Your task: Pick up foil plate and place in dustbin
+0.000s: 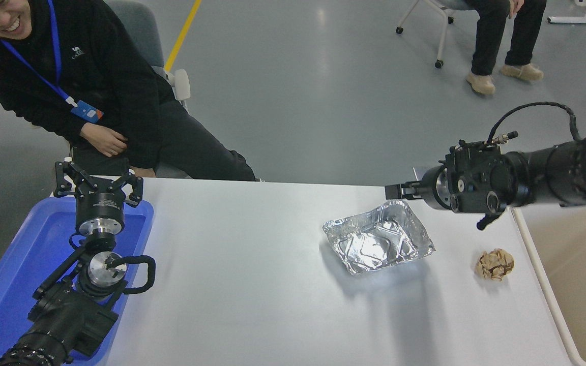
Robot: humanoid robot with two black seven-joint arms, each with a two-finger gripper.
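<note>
Nearest, at the lower left, the left arm sits parked over the blue tray (3, 300), which holds nothing of its own. The left gripper (97, 182) reaches over the tray's far rim, fingers spread apart. Near the right edge the dustbin (545, 284) shows only bare beige inside. On the white bench (247, 284) a crumpled tan paper ball (495, 264) lies near the bin. Just left of it rests the foil plate (378, 242) — upright, nothing in it. Beyond, the right gripper (393, 191) hovers at the plate's far corner — whether its fingers are apart or together I cannot tell. A person (84, 86) sits at the far side.
</note>
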